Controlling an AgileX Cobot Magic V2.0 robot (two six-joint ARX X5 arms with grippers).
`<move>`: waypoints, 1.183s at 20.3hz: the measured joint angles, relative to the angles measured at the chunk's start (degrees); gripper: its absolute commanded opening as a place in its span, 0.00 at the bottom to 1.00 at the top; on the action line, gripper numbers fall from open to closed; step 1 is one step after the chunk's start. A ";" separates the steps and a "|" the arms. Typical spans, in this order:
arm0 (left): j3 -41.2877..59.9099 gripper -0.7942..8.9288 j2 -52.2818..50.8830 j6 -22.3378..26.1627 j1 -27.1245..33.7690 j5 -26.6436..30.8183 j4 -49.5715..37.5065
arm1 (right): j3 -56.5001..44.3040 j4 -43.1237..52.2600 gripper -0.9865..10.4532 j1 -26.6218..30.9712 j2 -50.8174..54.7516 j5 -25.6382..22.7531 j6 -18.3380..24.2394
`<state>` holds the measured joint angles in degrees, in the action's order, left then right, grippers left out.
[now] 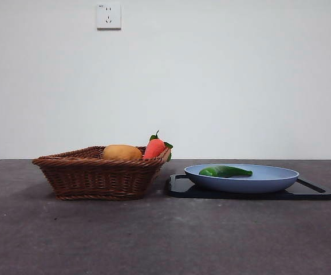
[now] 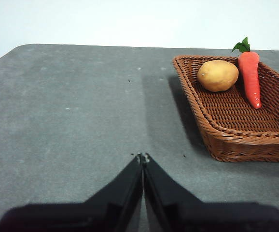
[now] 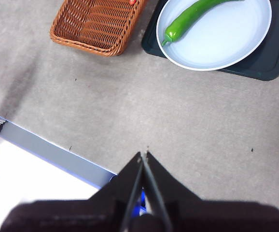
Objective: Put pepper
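the pepper point(image 1: 225, 171) lies in the blue plate point(image 1: 268, 182) on a black tray point(image 1: 317, 192), just beside the wicker basket point(image 1: 97, 177) holding a potato point(image 1: 121, 152) and a carrot point(image 1: 154, 148). left hand point(image 2: 143, 157) and right hand point(image 3: 143, 154) are closed, empty, above bare table point(image 1: 165, 240), well apart from the pepper.

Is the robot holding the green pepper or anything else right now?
No, nothing is held. The left gripper and right gripper are both shut on nothing, above bare table. The pepper lies in the blue plate.
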<state>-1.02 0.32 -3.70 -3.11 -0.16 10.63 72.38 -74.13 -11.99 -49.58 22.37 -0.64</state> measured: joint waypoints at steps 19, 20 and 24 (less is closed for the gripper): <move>0.00 0.09 0.00 0.00 0.00 0.00 0.00 | -42.69 59.58 0.10 6.75 31.32 -0.50 3.45; 0.00 0.09 0.00 0.00 0.00 0.00 0.00 | -45.29 62.01 0.10 6.75 32.72 -1.18 3.43; 0.00 0.09 0.00 0.00 0.00 0.00 0.00 | -54.40 67.82 0.10 6.75 38.03 -7.39 2.60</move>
<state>-1.02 0.32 -3.70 -3.11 -0.16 10.63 17.98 -6.31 -5.23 -11.55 14.98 1.96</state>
